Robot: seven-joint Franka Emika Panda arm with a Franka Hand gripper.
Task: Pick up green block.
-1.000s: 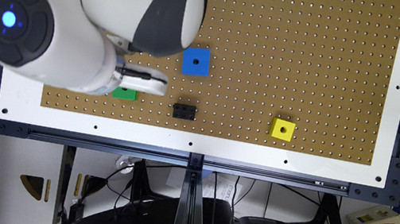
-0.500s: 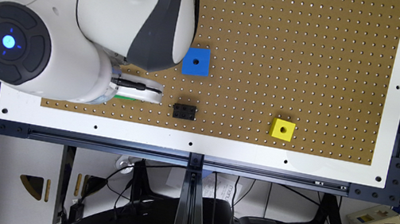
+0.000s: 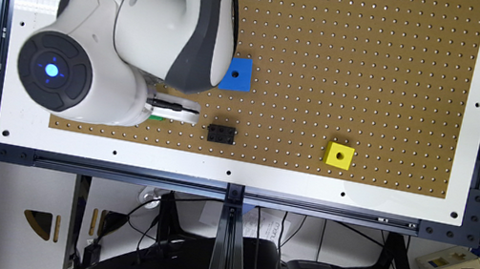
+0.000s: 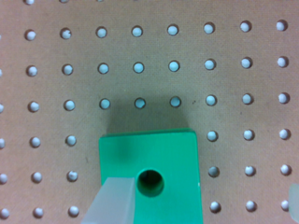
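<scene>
The green block [image 4: 149,161] lies flat on the brown pegboard [image 4: 140,56], its dark round hole facing up, close beneath the wrist camera. My gripper [image 4: 202,200] is open just above it: one pale finger [image 4: 114,200] overlaps the block's edge beside the hole, and the other shows as a sliver well off to the block's far side. In the exterior view the gripper [image 3: 173,112] is a white part at the arm's end, and only a thin green strip of the block [image 3: 155,117] peeks out under it.
A blue cube [image 3: 236,74] sits partly behind the arm. A small black brick [image 3: 221,134] lies just toward the exterior view's right of the gripper, and a yellow cube [image 3: 339,155] farther that way. The board's white border [image 3: 234,172] runs along the near edge.
The arm has shifted and the wrist has come down over the green block, which shows less in the exterior view than a second ago. The other blocks have not moved.
</scene>
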